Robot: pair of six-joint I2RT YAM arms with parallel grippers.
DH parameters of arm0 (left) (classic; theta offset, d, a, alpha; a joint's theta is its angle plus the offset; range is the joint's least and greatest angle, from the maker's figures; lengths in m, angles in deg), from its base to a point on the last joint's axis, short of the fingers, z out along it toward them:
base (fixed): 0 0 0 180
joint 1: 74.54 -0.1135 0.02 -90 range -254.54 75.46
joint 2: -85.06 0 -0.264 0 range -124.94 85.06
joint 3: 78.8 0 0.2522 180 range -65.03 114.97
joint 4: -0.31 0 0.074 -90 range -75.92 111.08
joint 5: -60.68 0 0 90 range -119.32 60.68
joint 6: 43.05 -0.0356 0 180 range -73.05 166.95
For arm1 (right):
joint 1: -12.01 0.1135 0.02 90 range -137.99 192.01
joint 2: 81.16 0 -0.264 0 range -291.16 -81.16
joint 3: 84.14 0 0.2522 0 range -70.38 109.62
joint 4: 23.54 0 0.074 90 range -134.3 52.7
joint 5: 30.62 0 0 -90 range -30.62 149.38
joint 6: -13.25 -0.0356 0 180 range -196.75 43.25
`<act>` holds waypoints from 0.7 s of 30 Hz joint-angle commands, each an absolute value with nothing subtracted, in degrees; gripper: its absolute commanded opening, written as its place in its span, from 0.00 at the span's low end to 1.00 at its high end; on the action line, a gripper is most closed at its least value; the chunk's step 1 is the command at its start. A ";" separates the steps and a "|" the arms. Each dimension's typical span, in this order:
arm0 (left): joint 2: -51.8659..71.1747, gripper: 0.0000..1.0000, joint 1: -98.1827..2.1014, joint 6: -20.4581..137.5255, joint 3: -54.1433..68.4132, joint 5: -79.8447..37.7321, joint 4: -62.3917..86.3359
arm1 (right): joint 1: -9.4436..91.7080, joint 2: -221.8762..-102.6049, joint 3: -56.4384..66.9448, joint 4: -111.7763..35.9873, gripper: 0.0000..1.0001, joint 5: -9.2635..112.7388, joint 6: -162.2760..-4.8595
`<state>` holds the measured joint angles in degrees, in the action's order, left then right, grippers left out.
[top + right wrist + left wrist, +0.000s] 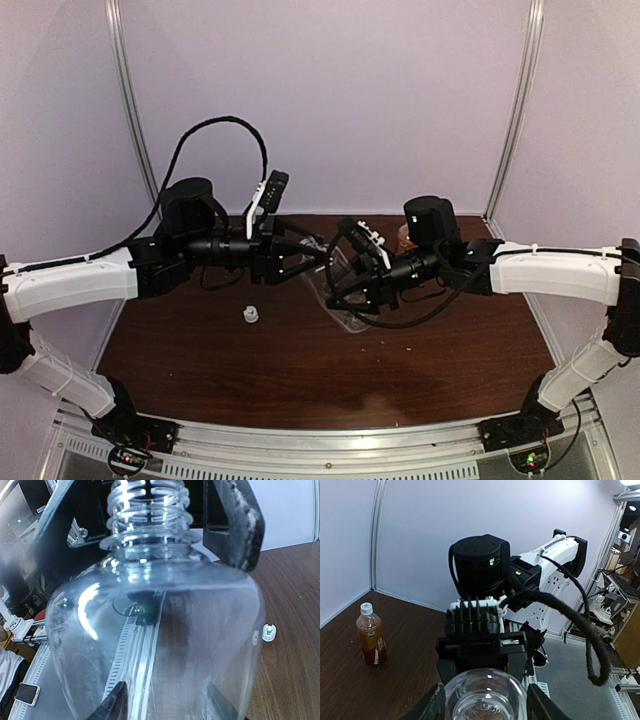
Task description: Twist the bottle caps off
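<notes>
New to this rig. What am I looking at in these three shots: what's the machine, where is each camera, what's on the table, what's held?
Two robot arms are bolted at the near edge of a brown table. The overhead view looks down from above and behind them. The other two views come from a camera on each wrist. The right gripper holds a clear bottle off the table. Its threaded neck is bare and points at the left gripper, whose fingers stand apart on either side of it. A loose white cap lies on the table. A brown bottle stands at the back, with its own cap on.
</notes>
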<state>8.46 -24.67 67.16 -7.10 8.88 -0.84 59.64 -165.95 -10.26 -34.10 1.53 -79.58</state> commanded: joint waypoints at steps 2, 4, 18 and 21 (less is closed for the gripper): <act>8.06 0.53 -24.27 66.11 -5.62 8.96 -1.94 | 59.97 -166.02 -8.84 -33.08 0.43 0.77 -78.70; 8.20 0.48 -24.31 66.03 -5.66 8.95 -2.16 | 59.99 -165.91 -8.93 -33.24 0.43 0.95 -78.62; 10.21 0.00 -24.28 67.42 -7.52 9.89 -4.61 | 59.97 -165.22 -9.23 -33.91 0.48 4.48 -78.35; 10.80 0.00 -24.27 67.57 -7.80 9.06 -4.43 | 59.99 -165.26 -9.21 -34.15 0.56 5.94 -78.62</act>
